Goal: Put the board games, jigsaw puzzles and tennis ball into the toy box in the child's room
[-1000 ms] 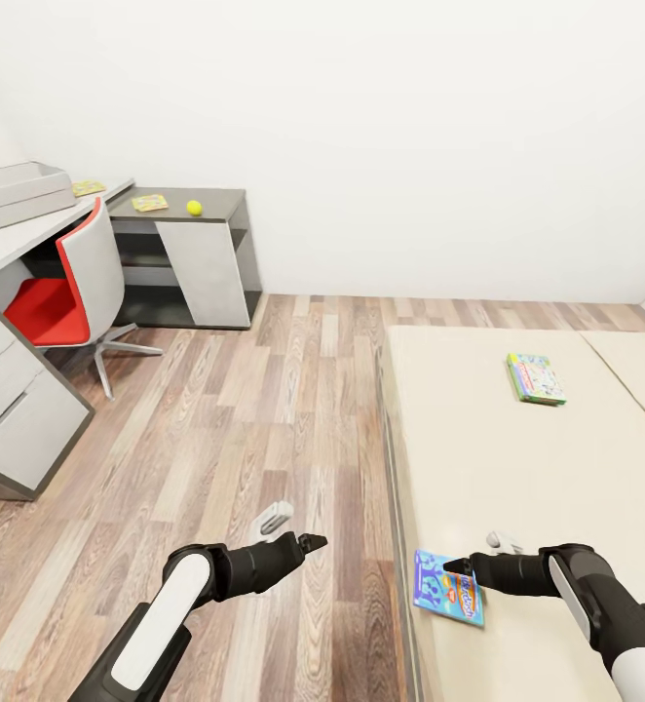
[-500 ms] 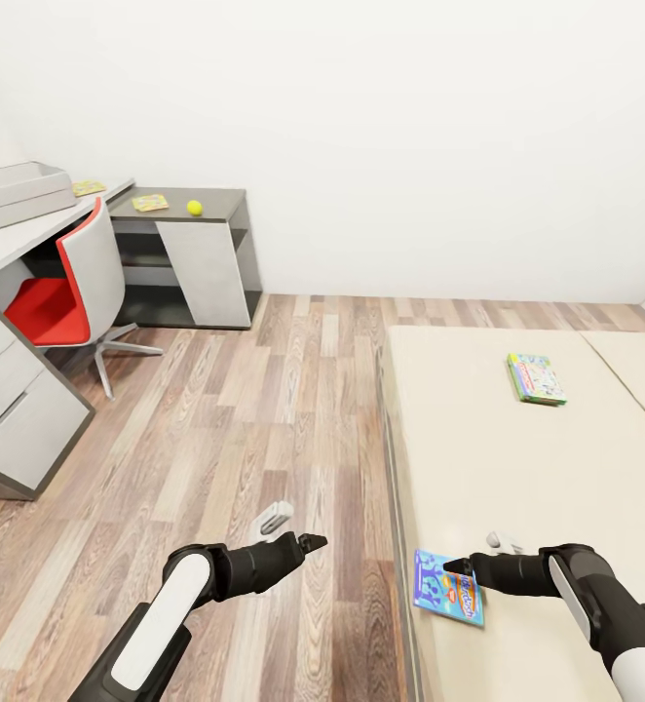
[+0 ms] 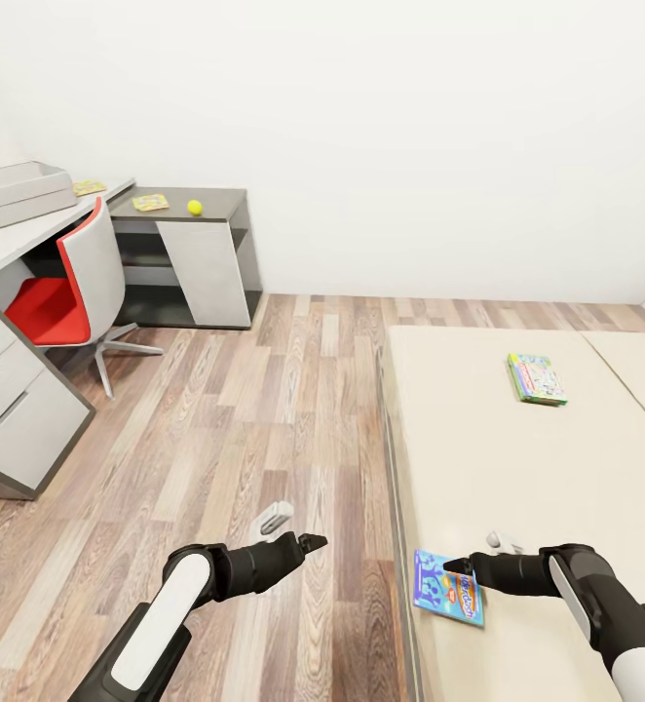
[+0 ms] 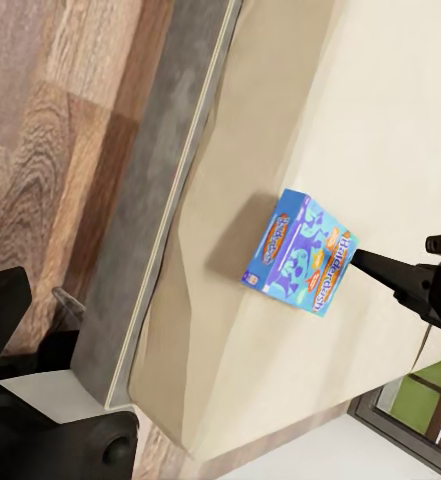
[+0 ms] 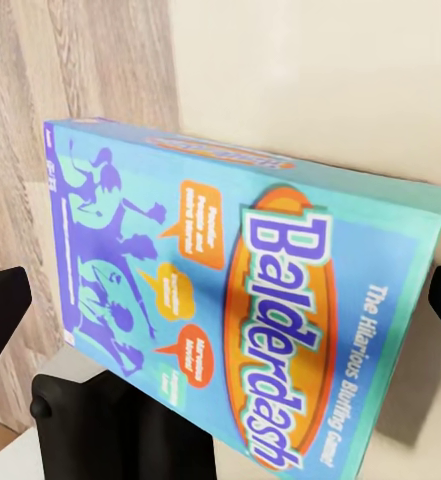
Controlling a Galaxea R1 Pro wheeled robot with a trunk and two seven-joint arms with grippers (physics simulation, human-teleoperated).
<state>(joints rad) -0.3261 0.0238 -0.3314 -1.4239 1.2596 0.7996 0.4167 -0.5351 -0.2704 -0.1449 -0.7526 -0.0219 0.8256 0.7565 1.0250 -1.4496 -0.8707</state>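
A blue Balderdash board game [image 3: 447,587] lies on the bed [image 3: 517,468] by its left edge; it also shows as the blue box [image 4: 305,252] and close up as the box [image 5: 240,310]. My right gripper [image 3: 459,565] is open just over the box's far edge, fingers [image 5: 0,312] spread to either side of it. A green board game [image 3: 536,378] lies farther back on the bed. My left gripper [image 3: 303,542] is open over the floor, holding nothing. On the desk sit the grey toy box [image 3: 16,195], two jigsaw puzzles [image 3: 149,203] [image 3: 89,187] and the yellow tennis ball [image 3: 195,207].
A red and white swivel chair [image 3: 69,288] stands at the L-shaped desk [image 3: 215,210] at the left. A drawer unit [image 3: 16,409] sits at the near left. Wooden floor [image 3: 264,409] lies between desk and bed.
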